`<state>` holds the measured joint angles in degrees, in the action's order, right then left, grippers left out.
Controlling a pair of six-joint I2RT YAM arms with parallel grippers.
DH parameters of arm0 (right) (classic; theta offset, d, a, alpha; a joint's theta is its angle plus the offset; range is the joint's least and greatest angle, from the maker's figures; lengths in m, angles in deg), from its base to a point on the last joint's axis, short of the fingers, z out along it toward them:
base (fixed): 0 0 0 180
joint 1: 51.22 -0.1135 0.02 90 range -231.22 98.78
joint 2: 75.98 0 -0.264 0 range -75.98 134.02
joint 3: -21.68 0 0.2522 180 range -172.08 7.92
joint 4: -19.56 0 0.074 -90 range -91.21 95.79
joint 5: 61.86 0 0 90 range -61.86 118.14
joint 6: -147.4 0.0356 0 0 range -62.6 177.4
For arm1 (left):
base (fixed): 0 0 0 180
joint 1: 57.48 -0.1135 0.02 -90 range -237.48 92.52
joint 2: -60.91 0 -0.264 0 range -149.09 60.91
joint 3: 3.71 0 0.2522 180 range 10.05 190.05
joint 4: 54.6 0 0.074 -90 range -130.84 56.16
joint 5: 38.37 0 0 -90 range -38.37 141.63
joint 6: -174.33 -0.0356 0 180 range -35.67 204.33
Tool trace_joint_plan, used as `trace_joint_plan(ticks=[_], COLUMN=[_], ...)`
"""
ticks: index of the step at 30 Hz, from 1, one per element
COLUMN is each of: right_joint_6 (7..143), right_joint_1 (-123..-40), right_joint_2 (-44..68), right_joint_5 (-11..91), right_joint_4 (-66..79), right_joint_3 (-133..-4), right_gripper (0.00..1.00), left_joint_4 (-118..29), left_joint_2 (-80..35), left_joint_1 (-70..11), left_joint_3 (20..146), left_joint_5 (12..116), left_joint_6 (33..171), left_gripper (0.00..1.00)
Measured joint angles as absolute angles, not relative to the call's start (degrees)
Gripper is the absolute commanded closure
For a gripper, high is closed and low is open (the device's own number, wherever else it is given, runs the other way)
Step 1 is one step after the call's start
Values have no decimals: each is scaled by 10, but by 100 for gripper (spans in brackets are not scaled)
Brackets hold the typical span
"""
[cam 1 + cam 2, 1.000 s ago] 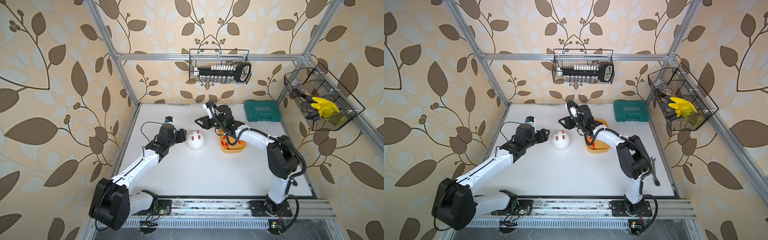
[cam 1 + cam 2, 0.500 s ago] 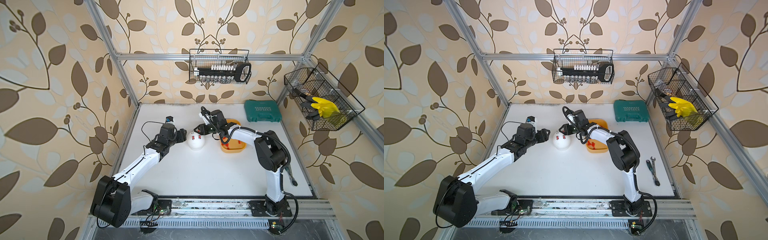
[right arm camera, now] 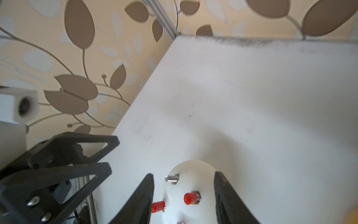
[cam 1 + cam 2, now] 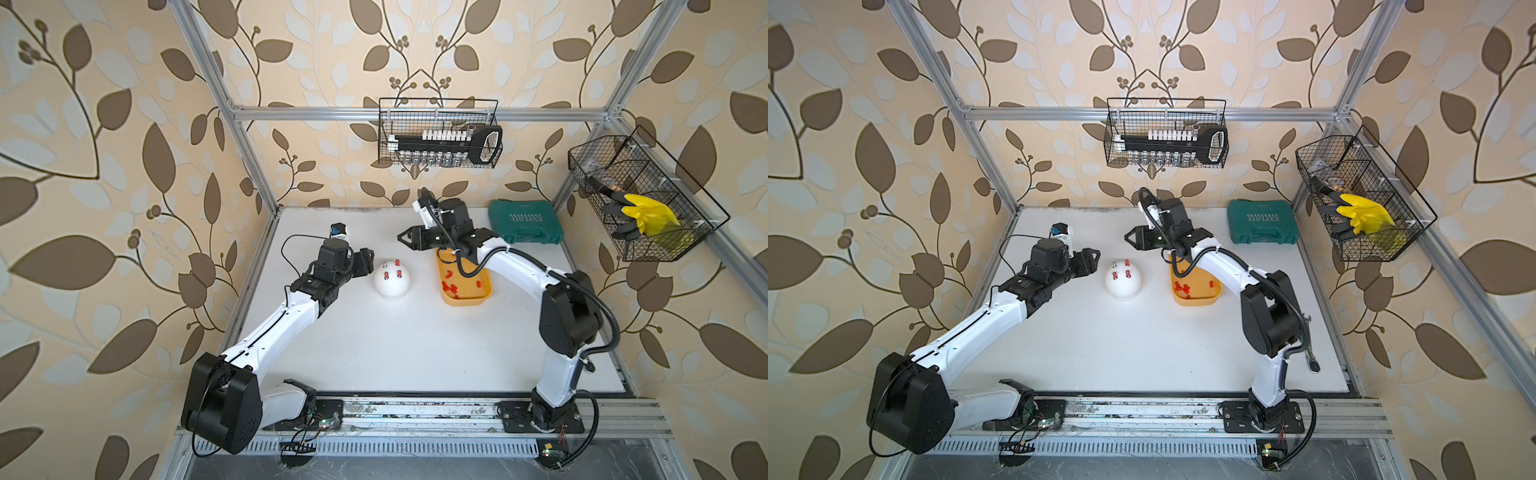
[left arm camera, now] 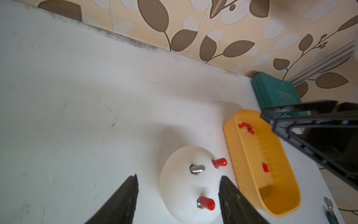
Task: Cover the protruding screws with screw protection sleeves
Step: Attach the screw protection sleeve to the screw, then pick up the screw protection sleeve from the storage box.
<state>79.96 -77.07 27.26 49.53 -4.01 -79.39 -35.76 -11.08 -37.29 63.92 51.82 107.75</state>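
The white dome [image 4: 391,286] [image 4: 1123,286] stands mid-table. Three of its protruding screws wear red screw protection sleeves [image 4: 397,262] [image 5: 219,162] [image 3: 190,197]; one screw [image 4: 385,263] [image 5: 197,168] [image 3: 172,178] is bare metal. More sleeves [image 4: 451,286] [image 5: 246,126] lie loose in the orange tray [image 4: 484,293] [image 4: 1200,300]. My left gripper [image 4: 365,262] [image 5: 178,176] is open and empty, close to the dome's left side. My right gripper [image 4: 405,239] [image 3: 184,173] is open and empty, raised behind the dome by the tray's far end.
A green case [image 4: 524,221] lies at the back right. A wrench [image 4: 1308,357] rests near the right arm's elbow. Wire baskets [image 4: 438,133] [image 4: 640,199] hang on the back and right walls. The tray sits just right of the dome.
The right gripper dipped down to the dome half a second ago and has since lifted back toward the rear. The left arm has hardly moved.
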Motion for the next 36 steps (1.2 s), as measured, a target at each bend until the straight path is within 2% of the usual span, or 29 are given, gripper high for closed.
trace_joint_plan(ticks=[5, 10, 16, 24, 30, 36], right_joint_6=[814, 816, 818, 821, 841, 861], right_joint_1=[-692, -664, -666, -679, -691, -699], right_joint_2=[170, 200, 294, 365, 382, 402], right_joint_5=[411, 377, 369, 370, 376, 374], right_joint_4=[-97, -184, -266, -293, -289, -281], right_joint_3=[-725, -687, -688, -721, -727, -746], right_gripper=[62, 69, 70, 68, 66, 71], left_joint_4=[-309, -282, -225, -211, -211, -211], left_joint_2=[-205, -296, -359, -361, -361, -360], left_joint_1=[-259, -189, -184, -184, -184, -184], left_joint_3=[812, 889, 885, 872, 853, 846], left_joint_5=[481, 524, 547, 545, 541, 534], left_joint_6=[1020, 988, 984, 984, 984, 982], left_gripper=[33, 34, 34, 34, 34, 33])
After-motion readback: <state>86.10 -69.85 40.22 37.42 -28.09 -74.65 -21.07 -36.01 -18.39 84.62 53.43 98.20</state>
